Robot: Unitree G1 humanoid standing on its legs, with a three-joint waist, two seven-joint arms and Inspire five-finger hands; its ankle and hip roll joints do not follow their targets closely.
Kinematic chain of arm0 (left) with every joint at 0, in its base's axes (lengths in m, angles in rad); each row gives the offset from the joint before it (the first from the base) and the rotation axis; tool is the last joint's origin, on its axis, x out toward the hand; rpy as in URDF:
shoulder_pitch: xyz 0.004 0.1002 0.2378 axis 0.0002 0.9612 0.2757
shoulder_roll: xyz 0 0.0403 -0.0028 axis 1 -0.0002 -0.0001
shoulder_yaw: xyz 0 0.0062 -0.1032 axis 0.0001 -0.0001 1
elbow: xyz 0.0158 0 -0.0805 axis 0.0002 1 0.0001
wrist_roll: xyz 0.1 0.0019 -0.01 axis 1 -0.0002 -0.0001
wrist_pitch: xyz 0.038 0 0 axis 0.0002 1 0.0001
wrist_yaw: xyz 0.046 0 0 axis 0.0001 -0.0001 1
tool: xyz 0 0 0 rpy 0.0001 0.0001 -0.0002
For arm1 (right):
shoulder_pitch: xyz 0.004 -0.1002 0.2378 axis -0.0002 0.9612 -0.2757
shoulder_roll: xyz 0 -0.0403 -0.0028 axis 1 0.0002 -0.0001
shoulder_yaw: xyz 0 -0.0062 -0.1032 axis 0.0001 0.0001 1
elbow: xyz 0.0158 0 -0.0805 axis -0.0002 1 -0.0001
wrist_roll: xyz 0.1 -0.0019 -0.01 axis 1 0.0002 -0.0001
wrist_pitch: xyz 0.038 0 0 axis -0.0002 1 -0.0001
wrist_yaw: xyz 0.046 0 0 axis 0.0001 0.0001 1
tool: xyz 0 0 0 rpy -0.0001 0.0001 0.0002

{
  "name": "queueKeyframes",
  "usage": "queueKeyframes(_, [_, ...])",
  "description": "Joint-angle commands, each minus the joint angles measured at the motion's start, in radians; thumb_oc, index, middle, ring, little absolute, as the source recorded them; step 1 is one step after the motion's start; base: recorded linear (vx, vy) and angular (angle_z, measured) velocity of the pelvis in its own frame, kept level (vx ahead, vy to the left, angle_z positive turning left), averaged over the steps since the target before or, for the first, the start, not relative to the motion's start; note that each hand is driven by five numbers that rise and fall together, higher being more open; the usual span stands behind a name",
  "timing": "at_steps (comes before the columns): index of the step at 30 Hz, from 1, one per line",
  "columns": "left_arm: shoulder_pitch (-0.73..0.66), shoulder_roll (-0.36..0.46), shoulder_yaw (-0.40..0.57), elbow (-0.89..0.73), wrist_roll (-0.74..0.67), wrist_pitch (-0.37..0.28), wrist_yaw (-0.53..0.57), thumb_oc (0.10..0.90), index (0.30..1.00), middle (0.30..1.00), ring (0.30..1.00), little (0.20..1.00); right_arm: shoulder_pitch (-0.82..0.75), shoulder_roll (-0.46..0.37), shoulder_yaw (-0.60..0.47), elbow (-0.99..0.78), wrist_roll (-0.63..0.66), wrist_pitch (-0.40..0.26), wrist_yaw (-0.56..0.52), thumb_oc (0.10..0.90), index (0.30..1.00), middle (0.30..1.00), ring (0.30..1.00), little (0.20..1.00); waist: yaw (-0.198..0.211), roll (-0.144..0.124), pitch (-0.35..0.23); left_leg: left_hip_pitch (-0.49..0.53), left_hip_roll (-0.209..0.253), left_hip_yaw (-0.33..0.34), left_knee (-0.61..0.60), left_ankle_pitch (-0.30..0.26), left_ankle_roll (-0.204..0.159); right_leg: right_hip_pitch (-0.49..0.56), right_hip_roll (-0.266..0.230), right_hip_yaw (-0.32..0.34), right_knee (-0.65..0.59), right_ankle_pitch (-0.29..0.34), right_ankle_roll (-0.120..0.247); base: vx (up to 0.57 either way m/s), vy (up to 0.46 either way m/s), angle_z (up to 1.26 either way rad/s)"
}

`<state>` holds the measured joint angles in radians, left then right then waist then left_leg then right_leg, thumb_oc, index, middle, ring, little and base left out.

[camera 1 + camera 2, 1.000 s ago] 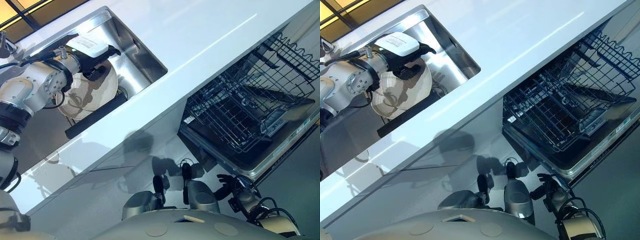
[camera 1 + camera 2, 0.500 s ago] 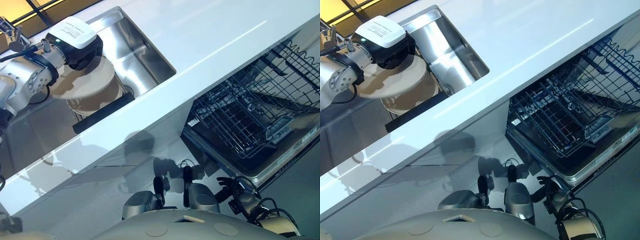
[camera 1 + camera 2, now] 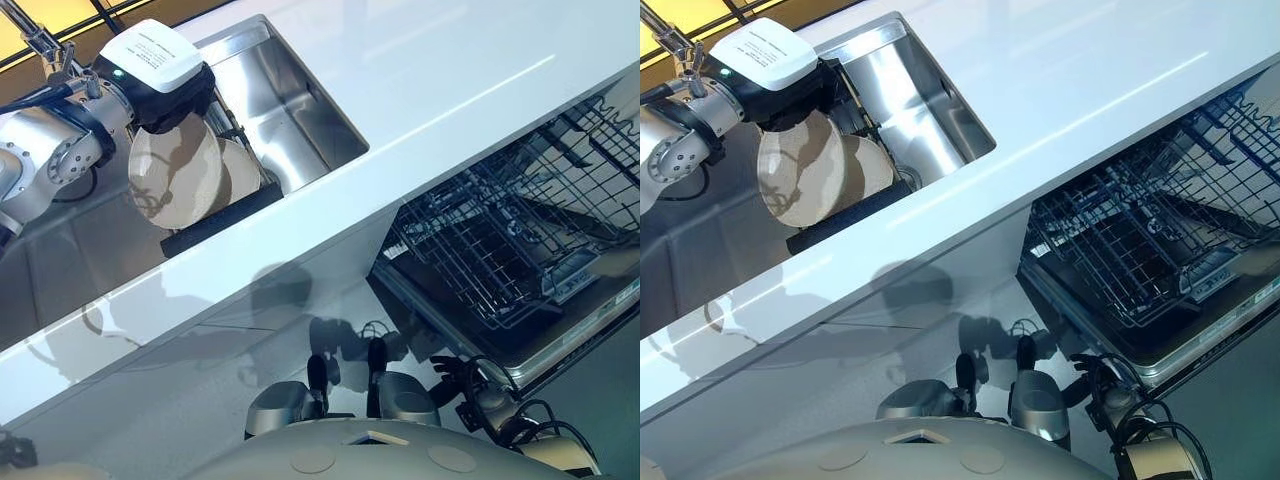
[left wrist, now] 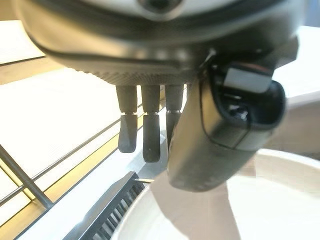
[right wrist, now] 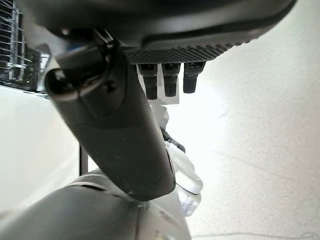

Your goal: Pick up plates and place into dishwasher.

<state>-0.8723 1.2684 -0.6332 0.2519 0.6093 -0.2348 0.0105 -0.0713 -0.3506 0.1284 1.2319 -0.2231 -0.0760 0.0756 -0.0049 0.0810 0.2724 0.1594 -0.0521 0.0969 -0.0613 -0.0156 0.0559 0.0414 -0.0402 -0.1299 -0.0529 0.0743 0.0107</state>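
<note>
The left robot hand (image 3: pixel 168 95) is over the brushed stainless-steel sink (image 3: pixel 300 120) set into the glossy white worktop (image 3: pixel 450 70). It grips a round cream-coloured ceramic plate (image 3: pixel 172 178) by the upper rim, and the plate hangs nearly on edge, tilted, its face toward the camera. In the left wrist view the thumb lies across the plate's pale face (image 4: pixel 260 200) while the fingers (image 4: pixel 150 135) curl down behind the rim, so the plate is pinched between them. A second cream plate (image 3: pixel 240 168) stands just behind the held one, leaning in a black dish rack (image 3: pixel 225 210) that rests along the near wall of the sink. The held plate overlaps this second plate in the head views; whether they touch cannot be told.

To the right, below the worktop edge, the dishwasher's door is down and its dark wire dishwasher rack (image 3: pixel 500 240) is pulled out, well apart from the sink.

The right robot hand (image 3: pixel 455 368) hangs low beside the robot, below the pulled-out rack and near the pale floor (image 5: pixel 270 130). In the right wrist view its fingers (image 5: pixel 170 80) point out fairly straight and relaxed, with the thumb alongside, holding nothing.
</note>
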Motion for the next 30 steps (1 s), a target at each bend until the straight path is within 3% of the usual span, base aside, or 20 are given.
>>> queueKeyframes(1, [-0.003, 0.090, 0.192, 0.040, -0.029, 0.079, 0.043, 0.100, 0.300, 0.300, 0.300, 0.200, 0.018, -0.056, -0.020, -0.038, 0.048, -0.082, -0.006, 0.800, 0.900, 0.900, 0.900, 0.900, -0.004, 0.009, -0.130, -0.085, -0.061, -0.014, 0.085, -0.069, 0.019, -0.021, 0.002, -0.020, 0.108, -0.125, 0.072, 0.00, 0.000, 0.00])
queueKeyframes(4, [0.019, 0.090, 0.220, 0.041, -0.044, 0.079, 0.052, 0.100, 0.300, 0.300, 0.300, 0.200, 0.026, -0.054, -0.013, -0.073, 0.079, -0.123, 0.019, 0.800, 0.900, 0.900, 0.900, 0.900, -0.006, 0.008, -0.136, -0.077, -0.057, -0.015, 0.078, -0.066, 0.015, -0.012, 0.004, -0.023, 0.101, -0.125, 0.071, 0.00, 0.000, 0.00])
queueKeyframes(8, [0.074, 0.074, 0.285, 0.049, -0.058, 0.073, 0.073, 0.100, 0.300, 0.300, 0.300, 0.200, 0.047, -0.041, -0.005, -0.158, 0.106, -0.124, 0.032, 0.800, 0.900, 0.900, 0.900, 0.900, -0.011, 0.006, -0.141, -0.072, -0.056, -0.016, 0.072, -0.066, 0.014, -0.003, 0.008, -0.023, 0.094, -0.131, 0.068, 0.00, 0.000, 0.00])
queueKeyframes(14, [0.099, 0.076, 0.319, 0.065, -0.100, 0.040, 0.083, 0.100, 0.300, 0.300, 0.300, 0.200, 0.063, -0.041, -0.004, -0.150, 0.086, -0.136, 0.028, 0.800, 0.900, 0.900, 0.900, 0.900, -0.016, 0.007, -0.154, -0.062, -0.049, -0.008, 0.059, -0.062, 0.006, 0.013, 0.010, -0.028, 0.077, -0.134, 0.065, 0.01, -0.003, 0.00])
queueKeyframes(15, [0.099, 0.076, 0.320, 0.066, -0.108, 0.041, 0.070, 0.800, 0.900, 0.900, 0.900, 0.900, 0.064, -0.040, -0.004, -0.146, 0.080, -0.134, 0.026, 0.800, 0.900, 0.900, 0.900, 0.900, -0.016, 0.007, -0.155, -0.061, -0.048, -0.007, 0.058, -0.062, 0.006, 0.014, 0.010, -0.028, 0.076, -0.134, 0.065, 0.00, 0.000, 0.00])
queueKeyframes(22, [0.130, 0.056, 0.314, 0.072, -0.136, 0.048, 0.006, 0.800, 0.900, 0.900, 0.900, 0.900, 0.072, -0.039, -0.006, -0.133, 0.063, -0.100, 0.012, 0.800, 0.900, 0.900, 0.900, 0.900, -0.022, 0.011, -0.158, -0.053, -0.045, -0.001, 0.048, -0.061, 0.004, 0.020, 0.016, -0.025, 0.065, -0.133, 0.064, 0.00, 0.000, 0.00])
queueKeyframes(24, [0.152, 0.045, 0.335, 0.072, -0.237, 0.103, -0.040, 0.800, 0.900, 0.900, 0.900, 0.900, 0.076, -0.038, -0.011, -0.132, 0.062, -0.095, 0.009, 0.800, 0.900, 0.900, 0.900, 0.900, -0.022, 0.009, -0.158, -0.054, -0.045, -0.001, 0.050, -0.062, 0.004, 0.021, 0.016, -0.022, 0.063, -0.134, 0.063, 0.00, 0.000, 0.00])
queueKeyframes(26, [0.222, -0.005, 0.416, 0.073, -0.422, 0.195, -0.152, 0.800, 0.900, 0.900, 0.900, 0.900, 0.082, -0.035, -0.017, -0.142, 0.056, -0.085, 0.004, 0.800, 0.900, 0.900, 0.900, 0.900, -0.019, 0.008, -0.156, -0.057, -0.044, -0.002, 0.053, -0.062, 0.003, 0.020, 0.017, -0.020, 0.065, -0.137, 0.062, 0.00, 0.000, 0.00])
queueKeyframes(30, [0.336, -0.121, 0.532, 0.088, -0.457, 0.240, -0.252, 0.800, 0.900, 0.900, 0.900, 0.900, 0.087, -0.030, -0.029, -0.162, 0.030, -0.069, 0.011, 0.800, 0.900, 0.900, 0.900, 0.900, -0.019, 0.004, -0.146, -0.056, -0.045, -0.010, 0.052, -0.059, 0.004, 0.020, 0.020, -0.016, 0.068, -0.139, 0.062, 0.00, 0.000, 0.00])
